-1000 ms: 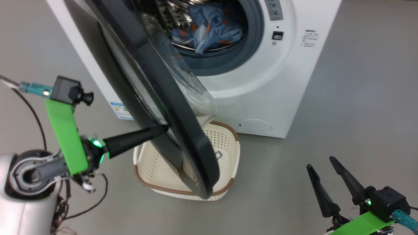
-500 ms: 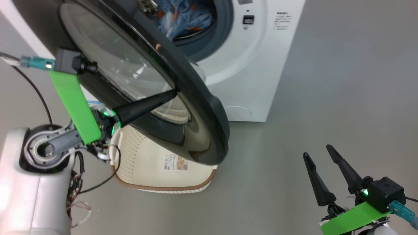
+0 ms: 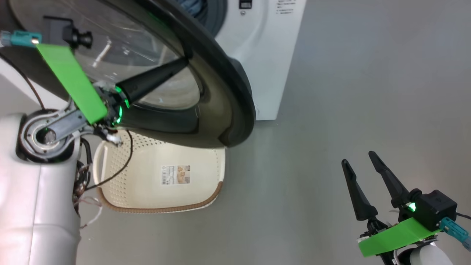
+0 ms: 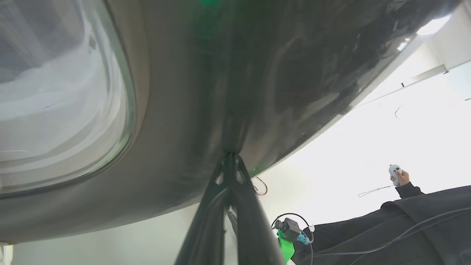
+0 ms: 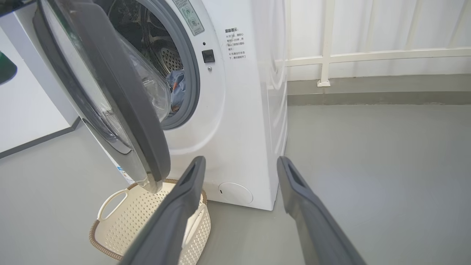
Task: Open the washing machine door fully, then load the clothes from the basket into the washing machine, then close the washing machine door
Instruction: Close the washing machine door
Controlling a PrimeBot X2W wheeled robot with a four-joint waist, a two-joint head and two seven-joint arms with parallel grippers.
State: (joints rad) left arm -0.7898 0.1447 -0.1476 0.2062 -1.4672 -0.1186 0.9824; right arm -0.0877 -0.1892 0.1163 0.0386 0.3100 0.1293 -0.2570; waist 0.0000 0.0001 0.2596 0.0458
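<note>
The washing machine door (image 3: 224, 84), with its black rim and clear glass, stands part-way open in front of the white washing machine (image 3: 268, 55). My left gripper (image 3: 184, 63) is shut, and its tips touch the door's outer rim (image 4: 279, 73) beside the glass (image 4: 55, 92). In the right wrist view, blue clothes (image 5: 176, 82) lie in the drum behind the door (image 5: 121, 95). The basket (image 3: 121, 184) sits on the floor below the door, with the label on its bottom showing. My right gripper (image 3: 357, 157) hangs open and empty at the lower right, away from the machine (image 5: 243, 110).
Grey floor stretches to the right of the machine. A white railing (image 5: 368, 55) runs along the back wall. A person in a dark sleeve (image 4: 404, 221) holds a small white device beyond my right arm.
The head camera has shifted, sliding the scene left and up. The door has swung toward the machine with my shut left gripper against it. The right gripper has moved and turned a little.
</note>
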